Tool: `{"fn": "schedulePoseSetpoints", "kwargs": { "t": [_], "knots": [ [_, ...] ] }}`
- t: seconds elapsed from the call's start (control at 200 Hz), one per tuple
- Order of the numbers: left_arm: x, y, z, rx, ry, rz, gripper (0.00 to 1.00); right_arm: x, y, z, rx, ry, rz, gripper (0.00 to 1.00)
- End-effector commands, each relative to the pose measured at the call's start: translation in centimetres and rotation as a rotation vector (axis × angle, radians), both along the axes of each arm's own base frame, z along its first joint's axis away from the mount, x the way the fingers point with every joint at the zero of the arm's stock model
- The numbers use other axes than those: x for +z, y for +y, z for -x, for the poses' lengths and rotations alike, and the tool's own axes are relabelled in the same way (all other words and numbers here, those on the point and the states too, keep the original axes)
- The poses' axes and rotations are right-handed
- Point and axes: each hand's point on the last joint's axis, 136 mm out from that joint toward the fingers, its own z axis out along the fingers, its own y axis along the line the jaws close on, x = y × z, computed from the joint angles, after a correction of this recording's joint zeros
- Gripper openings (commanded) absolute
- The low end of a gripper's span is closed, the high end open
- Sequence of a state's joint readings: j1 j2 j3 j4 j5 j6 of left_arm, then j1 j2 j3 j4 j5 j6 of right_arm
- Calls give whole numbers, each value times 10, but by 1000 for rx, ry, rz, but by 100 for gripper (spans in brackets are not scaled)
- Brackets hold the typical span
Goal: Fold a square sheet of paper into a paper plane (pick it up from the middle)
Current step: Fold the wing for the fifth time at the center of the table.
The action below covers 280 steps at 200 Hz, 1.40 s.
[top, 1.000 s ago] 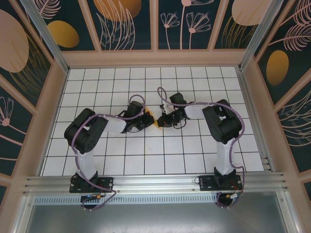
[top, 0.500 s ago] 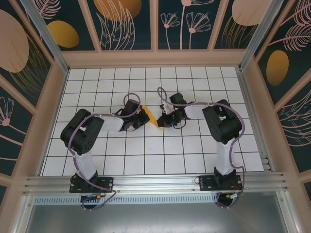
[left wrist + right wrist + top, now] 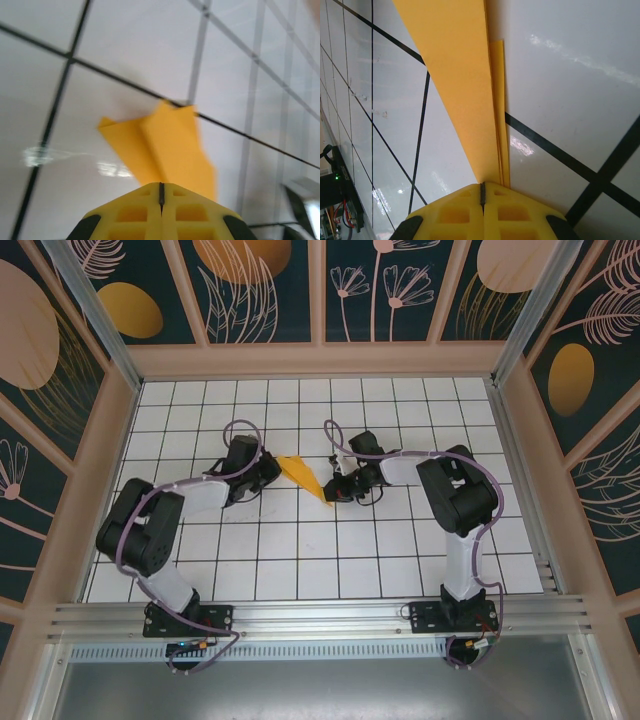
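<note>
Paper plane [image 3: 302, 475] light, floppy, crushes easily. Right jaws shut at nose, pinch unclear; left jaws pressed together by tail. Best hold: centre fold.

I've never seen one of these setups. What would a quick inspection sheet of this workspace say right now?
Surface: white gridded table, no spills seen.
Job's things: orange-yellow paper plane, a narrow folded dart, lying flat between the arms.
Clutter: nothing seen.
End effectors: left end effector shut, tips at the plane's wider end; right end effector shut, tips at its pointed end; whether the right one pinches the paper is unclear.
Cables: purple cables looped along both arms, off the paper.
Surroundings: patterned wall panels enclose the table.
</note>
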<state>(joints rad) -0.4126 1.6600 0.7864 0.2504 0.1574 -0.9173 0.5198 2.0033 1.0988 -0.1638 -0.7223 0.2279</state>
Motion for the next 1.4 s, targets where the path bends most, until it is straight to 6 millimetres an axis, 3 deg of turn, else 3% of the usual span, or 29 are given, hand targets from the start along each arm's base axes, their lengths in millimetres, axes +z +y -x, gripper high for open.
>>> {"fn": "schedulePoseSetpoints", "kwargs": {
  "t": [0.0,0.18,0.195,0.315,0.45,0.726,0.926,1.276,1.396],
  "knots": [
    [31,-22,3,-85,-108,59,5,-83,-70,41,-76,168,383,0],
    [23,-67,8,-202,-78,90,6,-85,-70,41,-76,171,385,0],
    [12,-71,9,-213,-56,82,6,-85,-70,41,-76,171,384,0],
    [-7,-103,13,-287,1,95,6,-85,-70,41,-79,174,383,0],
    [-24,-114,19,-300,50,121,6,-85,-70,42,-79,176,384,0],
    [-60,-93,26,-209,127,51,6,-86,-71,43,-78,177,389,0],
    [-81,-61,24,-95,152,-36,6,-88,-74,46,-75,183,400,0],
    [-75,-13,0,32,99,-24,6,-90,-76,48,-74,188,410,0],
    [-73,-5,-11,43,87,-44,7,-91,-77,49,-73,189,413,0]
  ]
}}
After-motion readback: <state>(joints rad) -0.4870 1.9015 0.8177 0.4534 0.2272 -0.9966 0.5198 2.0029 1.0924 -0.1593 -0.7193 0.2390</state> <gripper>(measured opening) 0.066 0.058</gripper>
